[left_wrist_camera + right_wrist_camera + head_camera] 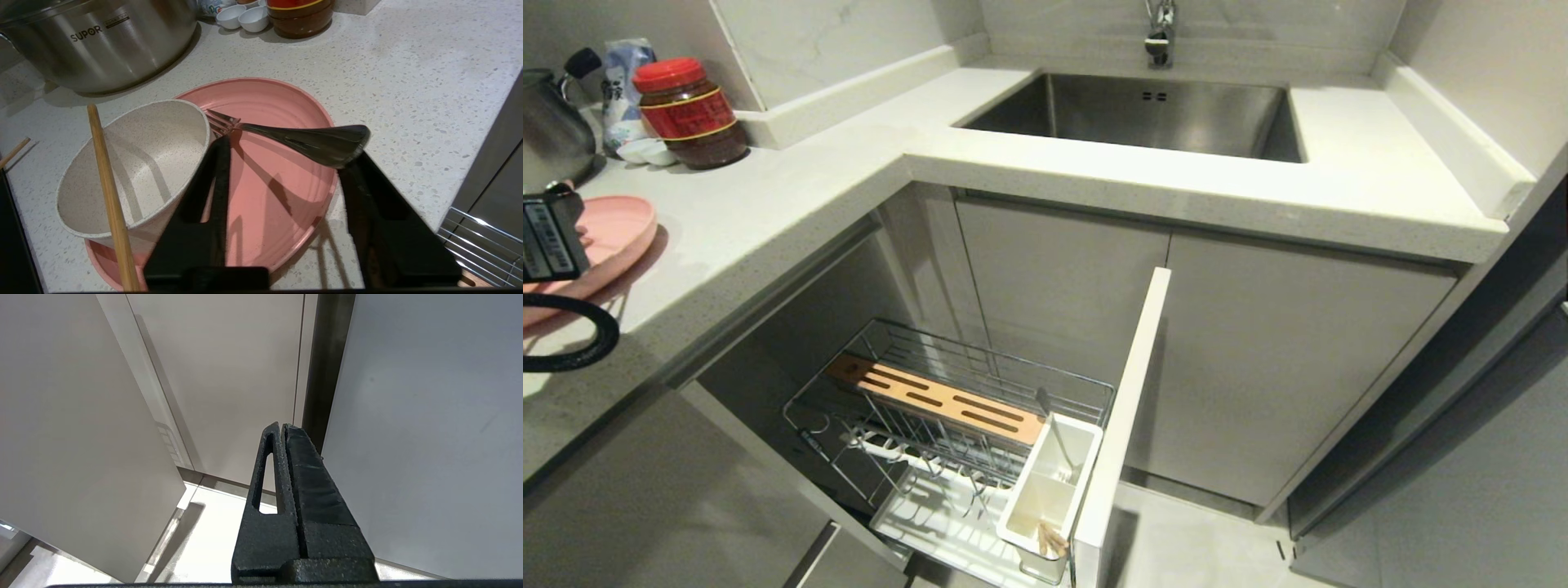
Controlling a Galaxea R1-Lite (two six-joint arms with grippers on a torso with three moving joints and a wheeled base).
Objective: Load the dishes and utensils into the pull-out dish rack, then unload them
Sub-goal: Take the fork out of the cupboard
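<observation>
From the head view we see only an edge of the pink plate [619, 233] on the counter [792, 196] at our far left, partly hidden by the left arm's black body. The left wrist view fills this in: the plate [282, 204] lies flat on the speckled counter [408, 81], with the cream bowl [139, 163] sitting tilted on its left side. A metal fork [302, 141] has its tines by the bowl's rim, and its handle reaches over the tip of one finger. One wooden chopstick [108, 196] leans across the bowl.

Behind them stand a steel pot [102, 41], two small white cups [245, 18] and a red-lidded jar [690, 114].

The head view shows the pull-out dish rack [947, 441], drawn out below the counter beside the sink [1143, 114]. Its wire basket carries a slotted wooden strip [935, 398]; its white cutlery box [1054, 490] holds a slim metal piece and some wooden ends. The white drip tray [931, 523] lies beneath.

Our left gripper [286, 155] hovers over the plate, fingers [216, 183] spread apart and holding nothing, though the fork's handle touches one tip.

Our right gripper [282, 426], seen only in its own wrist view, hangs before plain cabinet panels with its fingers pressed together and empty.
</observation>
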